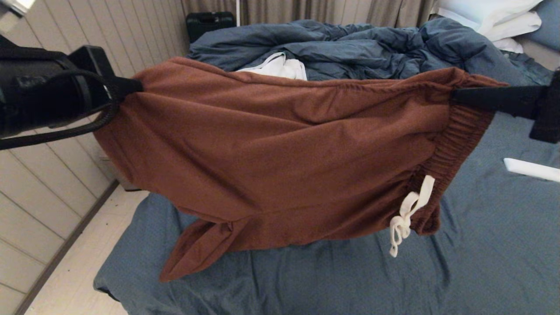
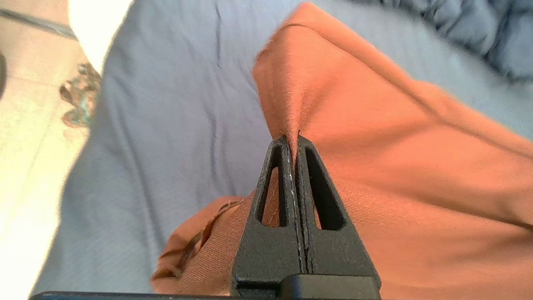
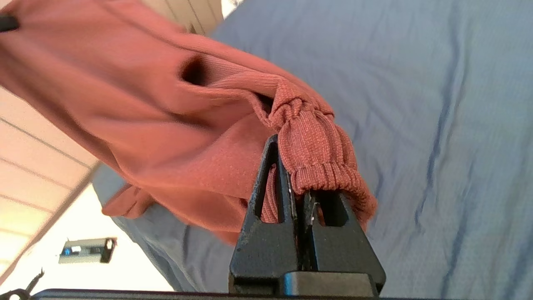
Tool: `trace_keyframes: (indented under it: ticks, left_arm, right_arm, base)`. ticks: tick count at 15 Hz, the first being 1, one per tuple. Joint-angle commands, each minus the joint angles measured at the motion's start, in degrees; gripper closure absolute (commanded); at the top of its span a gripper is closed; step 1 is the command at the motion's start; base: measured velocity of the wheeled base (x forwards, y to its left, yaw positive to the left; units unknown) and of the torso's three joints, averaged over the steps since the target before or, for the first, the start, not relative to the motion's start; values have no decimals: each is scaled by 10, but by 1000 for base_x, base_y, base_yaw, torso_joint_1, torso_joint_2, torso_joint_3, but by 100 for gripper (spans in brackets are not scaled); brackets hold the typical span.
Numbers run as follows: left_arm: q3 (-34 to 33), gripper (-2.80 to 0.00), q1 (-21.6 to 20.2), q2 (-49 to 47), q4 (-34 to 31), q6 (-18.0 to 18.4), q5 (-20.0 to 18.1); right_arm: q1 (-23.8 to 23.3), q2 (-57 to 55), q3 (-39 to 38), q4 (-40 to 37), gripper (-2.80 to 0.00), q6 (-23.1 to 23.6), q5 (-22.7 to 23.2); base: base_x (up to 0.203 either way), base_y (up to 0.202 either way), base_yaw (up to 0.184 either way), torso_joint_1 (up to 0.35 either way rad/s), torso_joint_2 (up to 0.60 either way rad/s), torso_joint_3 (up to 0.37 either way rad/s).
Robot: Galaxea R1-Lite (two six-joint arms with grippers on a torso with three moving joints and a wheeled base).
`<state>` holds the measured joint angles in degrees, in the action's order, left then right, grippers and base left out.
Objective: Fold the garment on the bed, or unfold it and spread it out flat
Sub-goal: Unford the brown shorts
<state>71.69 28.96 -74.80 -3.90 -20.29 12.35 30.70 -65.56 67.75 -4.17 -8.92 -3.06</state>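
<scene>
Hanging in the air above the bed (image 1: 481, 245), the garment (image 1: 271, 157) is stretched sideways between the two arms, clear of the slate-blue sheet except perhaps at its lowest flap, where contact cannot be told. At the left, the left tool (image 1: 131, 85) has its fingers pressed fully together on a thin pinch of the leg hem; the left wrist view shows the cloth peaking up out of the closed tips. Across the middle the knit sags in soft diagonal folds, and one loose leg (image 1: 197, 249) droops toward the sheet. That says light, limp, stretchy fabric that holds no shape of its own and should lie wherever it is lowered. Further right the white drawstring (image 1: 409, 214) dangles free and could trail or snag. At the right, the right tool (image 1: 459, 94) is clamped nearly closed on the gathered waistband (image 3: 316, 150), a thicker, ribbed and grippier hold than the hem. The hem pinch looks the likelier to slip, so a deeper bite on a seam would be safer there. Behind lies the rumpled duvet (image 1: 350, 48).
</scene>
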Motion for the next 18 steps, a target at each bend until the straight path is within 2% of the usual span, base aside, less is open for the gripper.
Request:
trace_keyframes:
  ticks: [1, 3, 7, 9, 13, 16, 18]
  left_arm:
    - [25, 0, -2, 57, -38, -1, 1]
    - [43, 0, -2, 85, -72, -1, 0]
    - [47, 0, 3, 104, -93, 2, -1]
    - [60, 0, 3, 106, -98, 3, -2]
    - [132, 0, 3, 106, -150, 10, -5]
    - [161, 0, 3, 115, -168, 22, -1]
    - [189, 0, 3, 121, -191, 22, 0]
  right_arm:
    - [2, 36, 1, -7, 0, 0, 0]
    - [11, 62, 1, -27, 0, 0, 3]
    - [18, 104, 0, -62, 0, 1, 7]
    - [18, 112, -3, -70, 0, 1, 30]
    - [18, 117, 7, -69, 0, 1, 57]
    - [18, 119, 12, -70, 0, 1, 94]
    - [18, 119, 22, -70, 0, 1, 99]
  base:
    - [0, 0, 0, 0, 0, 0]
    - [0, 0, 0, 0, 0, 0]
    - [0, 0, 0, 0, 0, 0]
    - [0, 0, 0, 0, 0, 0]
    - [0, 0, 0, 0, 0, 0]
    - [0, 0, 0, 0, 0, 0]
    - [0, 0, 0, 0, 0, 0]
